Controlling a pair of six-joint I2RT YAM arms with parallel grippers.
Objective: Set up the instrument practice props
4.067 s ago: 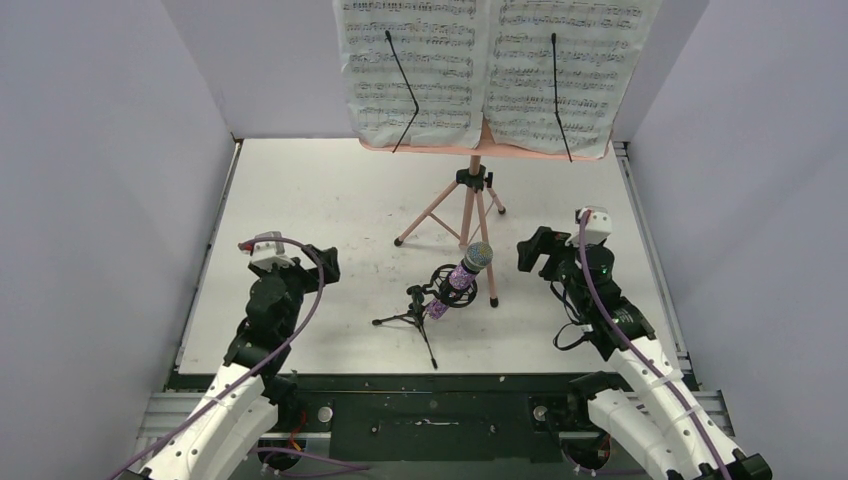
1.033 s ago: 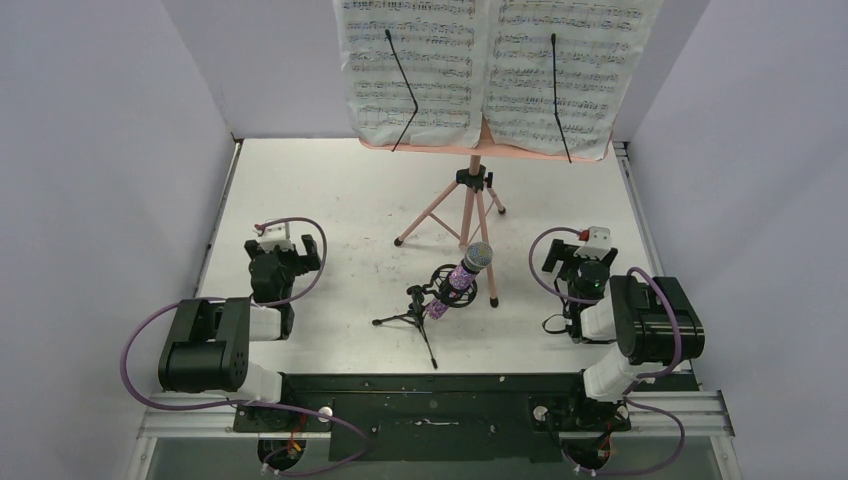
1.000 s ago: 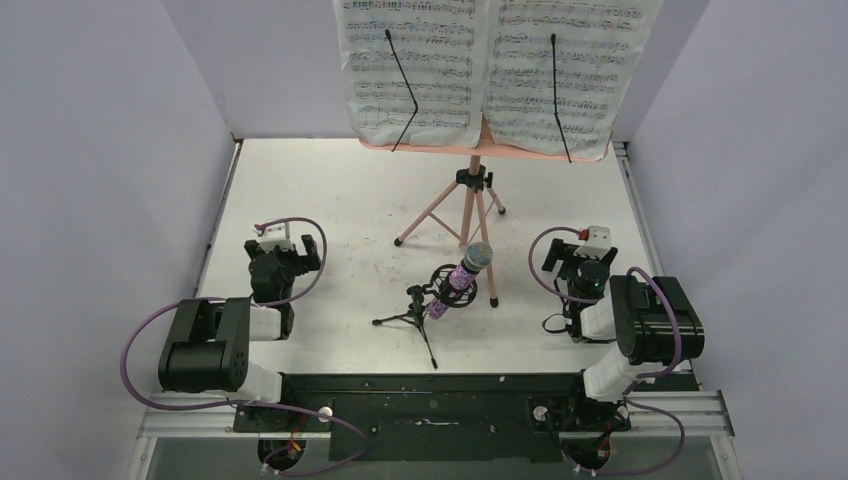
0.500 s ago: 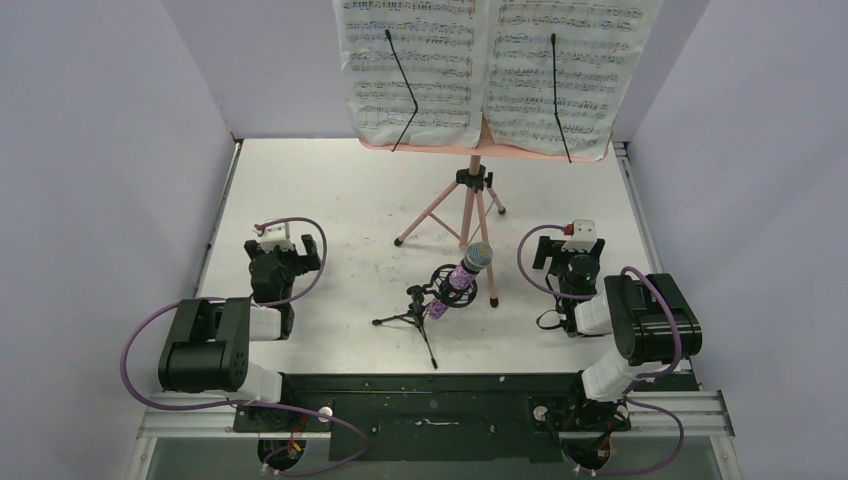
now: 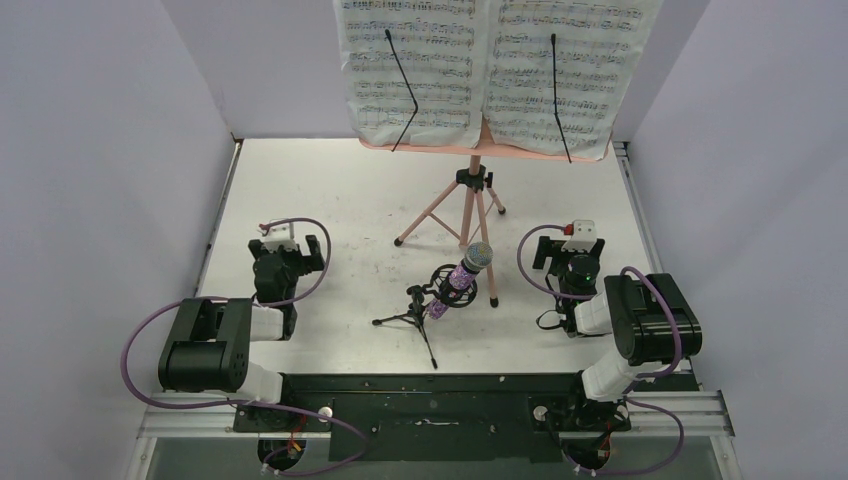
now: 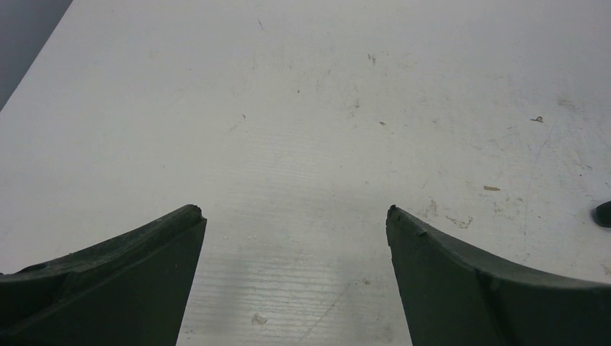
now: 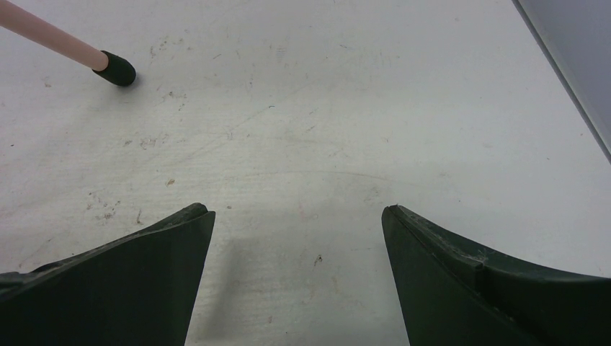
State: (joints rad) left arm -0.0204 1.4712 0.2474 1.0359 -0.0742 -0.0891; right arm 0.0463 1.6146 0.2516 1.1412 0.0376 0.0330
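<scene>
The pink tripod music stand (image 5: 470,205) stands upright at the back centre of the table, with two white sheet-music pages (image 5: 485,70) held on its desk by black clips. One pink leg with a black foot shows in the right wrist view (image 7: 112,67). The purple glitter microphone (image 5: 465,273) sits tilted in the ring mount of the small black tripod mic stand (image 5: 420,310) in front of it. My left gripper (image 5: 290,258) is open and empty, low over the table at the left (image 6: 294,210). My right gripper (image 5: 565,252) is open and empty at the right (image 7: 297,209).
Grey walls close the table (image 5: 320,190) at the left, back and right. The right wall's base shows in the right wrist view (image 7: 569,65). A black foot tip shows at the right edge of the left wrist view (image 6: 604,213). Both arms are folded back near the front rail (image 5: 430,385).
Over four seconds both arms have pulled back from the mic stand and folded down at the table's front. In the last second the right gripper shifted slightly left; the props have not moved.
</scene>
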